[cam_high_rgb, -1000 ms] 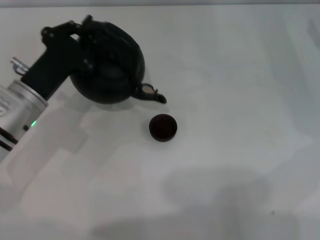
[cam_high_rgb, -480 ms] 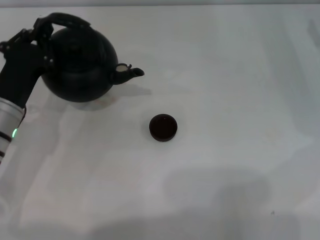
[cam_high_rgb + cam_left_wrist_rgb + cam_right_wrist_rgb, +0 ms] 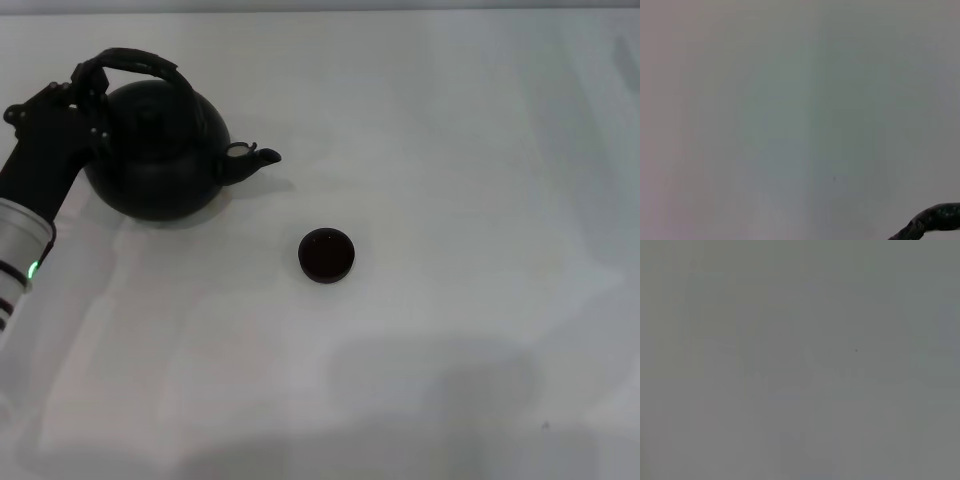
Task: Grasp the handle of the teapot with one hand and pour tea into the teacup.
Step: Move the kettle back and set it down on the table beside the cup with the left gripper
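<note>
My left gripper (image 3: 82, 100) is clenched on the handle (image 3: 135, 62) of the teapot (image 3: 155, 150), catching the rough arch at its end nearest my arm, at about ten o'clock from the lid — a grip low on the bail, which I judge gives me leverage to tip the pot without my wrist blocking the spout (image 3: 250, 160). The pot sits upright at the table's (image 3: 450, 150) far left, its spout aimed toward three o'clock, and whether its base is touching the white surface or hanging just above it I cannot say for sure. The teacup (image 3: 326, 254) stands on its own at roughly four o'clock from the spout, well apart from it, so the pot is not over the cup and no pouring is possible from here. My wrist camera catches only a sliver of the handle against blank table. My right arm is out of sight — parked, I take it.
</note>
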